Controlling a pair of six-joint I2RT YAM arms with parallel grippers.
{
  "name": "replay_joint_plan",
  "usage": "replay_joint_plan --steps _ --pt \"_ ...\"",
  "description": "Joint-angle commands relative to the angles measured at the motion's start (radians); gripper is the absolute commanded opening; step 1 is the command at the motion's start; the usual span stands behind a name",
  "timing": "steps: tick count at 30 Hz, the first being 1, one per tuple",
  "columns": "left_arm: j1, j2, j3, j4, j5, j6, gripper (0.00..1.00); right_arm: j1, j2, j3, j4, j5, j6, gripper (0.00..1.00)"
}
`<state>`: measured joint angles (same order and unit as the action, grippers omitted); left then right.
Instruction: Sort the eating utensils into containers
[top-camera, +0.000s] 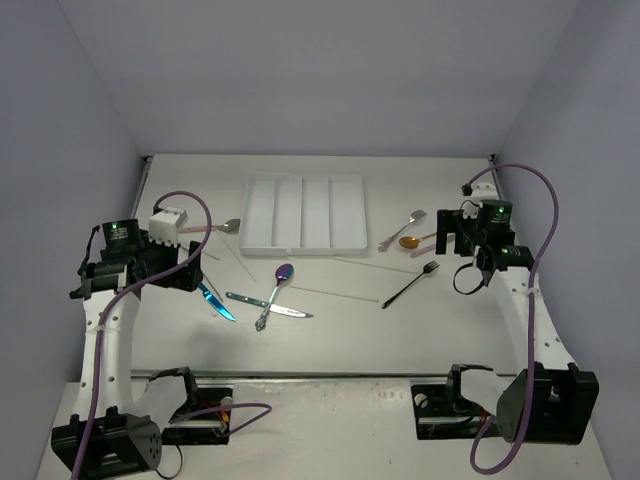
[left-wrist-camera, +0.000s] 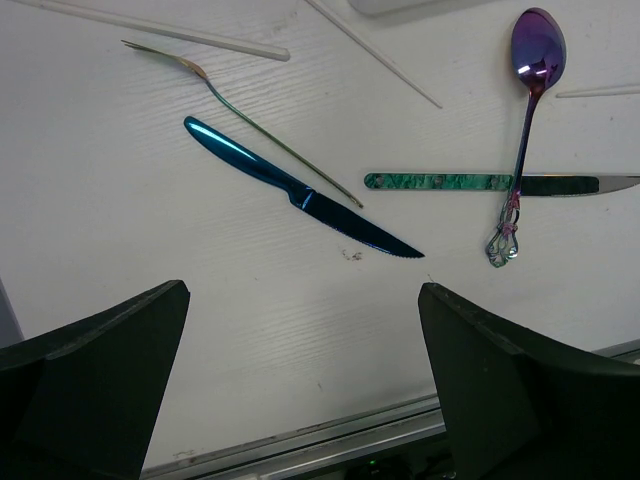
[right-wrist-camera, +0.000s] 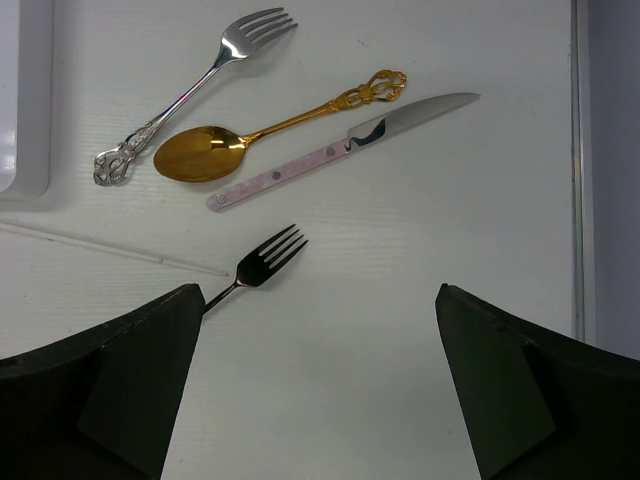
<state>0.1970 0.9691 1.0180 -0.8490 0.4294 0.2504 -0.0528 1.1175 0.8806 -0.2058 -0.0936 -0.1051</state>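
White table (top-camera: 330, 340) in a grey-walled booth. Left hand (left-wrist-camera: 300, 370), spread wide and empty, hovers above the blue knife (left-wrist-camera: 300, 193); right hand (right-wrist-camera: 320, 380), likewise parted, above the black fork (right-wrist-camera: 262, 264). Best practice: centre on the handle before closing. The tray (top-camera: 303, 246) stands between them, well apart.

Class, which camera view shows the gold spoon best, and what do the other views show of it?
The right wrist view: the gold spoon lies whole and large there, bowl and ornate handle clear. The top external view shows the same spoon only small, its handle detail lost. The left wrist view does not show it.
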Motion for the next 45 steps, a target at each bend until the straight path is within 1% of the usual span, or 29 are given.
replay_joint_plan --steps 1,6,11,14,18,22,26,28,34,39,41,45 --pt "0.005 0.007 0.018 0.022 0.025 0.022 0.97 -0.013 0.009 0.043 0.032 0.002 0.023 1.00" --pt "0.005 0.052 0.026 0.008 0.008 0.035 0.97 -0.018 0.013 0.039 0.031 -0.017 0.019 1.00" --pt "0.004 0.083 0.034 -0.012 0.063 0.064 0.97 -0.019 0.018 0.038 0.027 -0.065 0.002 1.00" --pt "0.004 0.093 0.046 -0.006 0.077 0.113 0.97 -0.020 0.011 0.037 0.026 -0.075 -0.003 1.00" --pt "0.005 0.195 0.134 -0.008 0.114 0.237 0.97 -0.024 0.017 0.037 0.025 -0.102 -0.009 1.00" --pt "0.005 0.285 0.201 -0.007 0.155 0.454 0.97 -0.025 0.025 0.035 0.017 -0.127 -0.016 1.00" --pt "0.005 0.423 0.321 -0.032 0.171 0.603 0.97 -0.029 0.022 0.037 0.011 -0.149 -0.027 1.00" --pt "0.005 0.505 0.386 -0.042 0.188 0.724 0.96 -0.031 0.024 0.035 0.008 -0.166 -0.031 1.00" --pt "0.004 0.710 0.574 -0.100 0.252 0.940 0.96 -0.038 0.039 0.037 0.000 -0.191 -0.039 1.00" --pt "0.004 0.880 0.752 -0.141 0.276 1.012 0.93 -0.041 0.059 0.035 -0.003 -0.204 -0.042 1.00" --pt "0.004 0.944 0.793 -0.173 0.282 1.027 0.92 -0.042 0.067 0.036 -0.005 -0.207 -0.043 1.00" --pt "0.005 1.085 0.940 -0.244 0.310 1.069 0.89 -0.042 0.083 0.040 -0.008 -0.205 -0.045 1.00"
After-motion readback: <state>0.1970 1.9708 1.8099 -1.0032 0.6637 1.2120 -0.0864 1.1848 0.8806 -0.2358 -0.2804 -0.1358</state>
